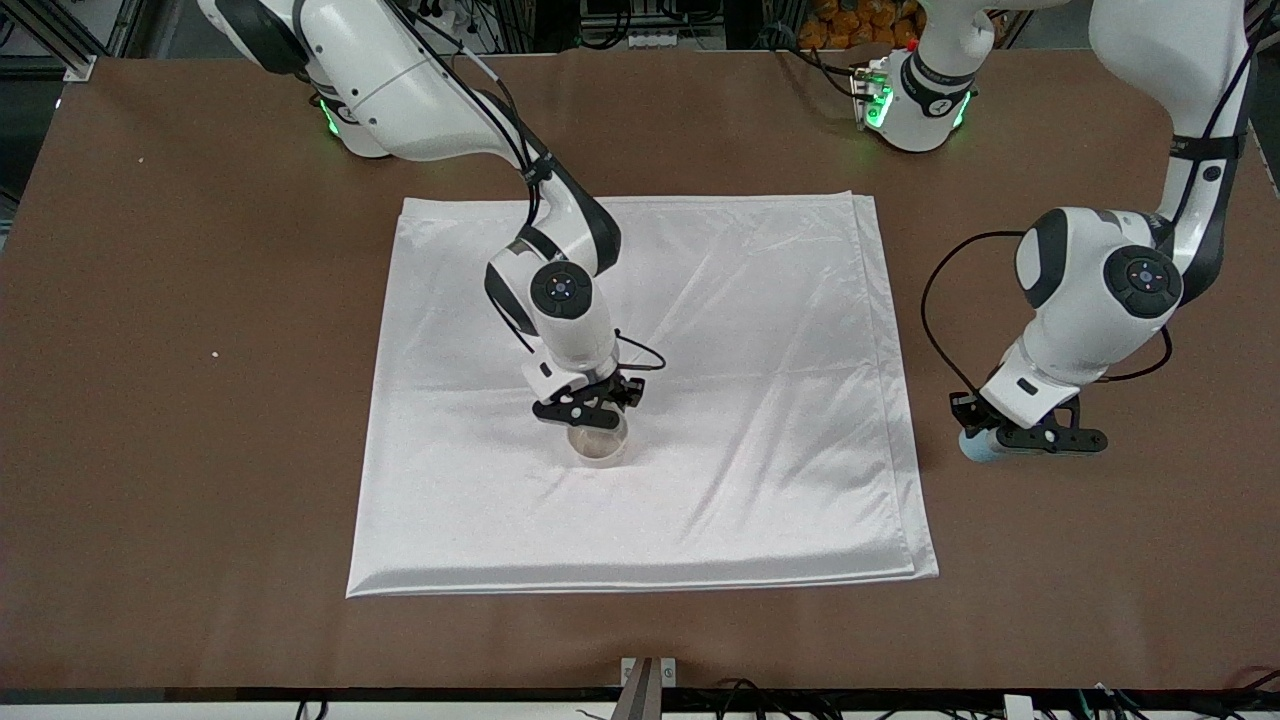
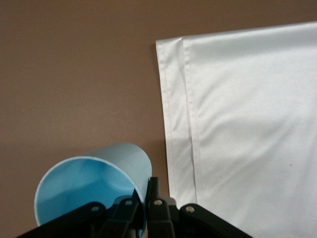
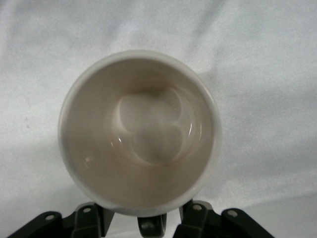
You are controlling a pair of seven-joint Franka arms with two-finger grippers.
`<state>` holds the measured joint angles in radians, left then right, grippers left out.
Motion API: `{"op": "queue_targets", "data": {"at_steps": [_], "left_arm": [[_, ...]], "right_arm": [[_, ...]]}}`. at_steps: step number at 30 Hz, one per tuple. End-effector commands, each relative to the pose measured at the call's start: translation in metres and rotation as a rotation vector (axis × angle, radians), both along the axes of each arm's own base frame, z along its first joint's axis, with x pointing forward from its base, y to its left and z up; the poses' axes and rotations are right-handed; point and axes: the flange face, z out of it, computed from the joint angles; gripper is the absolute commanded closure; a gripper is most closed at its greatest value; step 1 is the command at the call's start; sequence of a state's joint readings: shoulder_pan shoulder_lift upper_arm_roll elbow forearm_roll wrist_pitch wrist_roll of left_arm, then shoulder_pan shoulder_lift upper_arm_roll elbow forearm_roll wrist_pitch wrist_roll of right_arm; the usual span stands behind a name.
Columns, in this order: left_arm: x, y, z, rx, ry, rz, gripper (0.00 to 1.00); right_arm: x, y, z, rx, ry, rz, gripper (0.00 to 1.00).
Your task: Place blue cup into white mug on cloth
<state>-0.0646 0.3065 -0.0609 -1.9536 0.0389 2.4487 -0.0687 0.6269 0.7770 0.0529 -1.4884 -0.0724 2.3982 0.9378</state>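
The white mug (image 1: pixel 598 443) stands upright on the cloth (image 1: pixel 750 400), near its middle. My right gripper (image 1: pixel 590 405) is low over the mug's rim, jaws open, one finger on each side of the dark handle (image 3: pixel 152 227). The right wrist view looks straight into the empty mug (image 3: pixel 138 134). My left gripper (image 1: pixel 990 438) is shut on the wall of the blue cup (image 1: pixel 977 447), well above the brown table beside the cloth's edge toward the left arm's end. In the left wrist view the cup (image 2: pixel 89 188) shows its open mouth, with one finger inside and one outside.
The brown table (image 1: pixel 200 400) surrounds the cloth on all sides. The cloth's doubled edge (image 2: pixel 178 124) lies close beside the blue cup. Both arm bases stand along the table's edge farthest from the front camera.
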Motion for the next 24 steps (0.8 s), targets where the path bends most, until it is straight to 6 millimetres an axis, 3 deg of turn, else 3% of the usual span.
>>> {"op": "queue_targets", "data": {"at_steps": [1, 4, 9, 16, 19, 24], "left_arm": [[-0.002, -0.015, 0.038, 0.027, -0.011, -0.059, 1.0], [0.003, -0.026, 0.056, 0.03, -0.003, -0.073, 1.0], [0.006, -0.054, 0.082, 0.032, 0.012, -0.109, 1.0], [0.002, -0.105, 0.102, 0.031, 0.004, -0.185, 1.0], [-0.006, -0.133, 0.106, 0.029, -0.004, -0.226, 1.0], [-0.017, -0.176, 0.113, 0.027, -0.014, -0.293, 1.0]], "right_arm": [[-0.001, 0.005, 0.033, -0.001, -0.01, -0.057, 0.0], [-0.004, 0.003, 0.046, -0.033, 0.031, -0.062, 0.0], [-0.003, 0.004, 0.092, -0.056, 0.06, -0.068, 0.0], [0.007, -0.012, 0.142, -0.045, 0.093, -0.068, 0.0], [0.022, -0.039, 0.156, -0.042, 0.092, -0.024, 0.0], [0.061, -0.108, 0.16, -0.056, 0.1, 0.039, 0.0]]}}
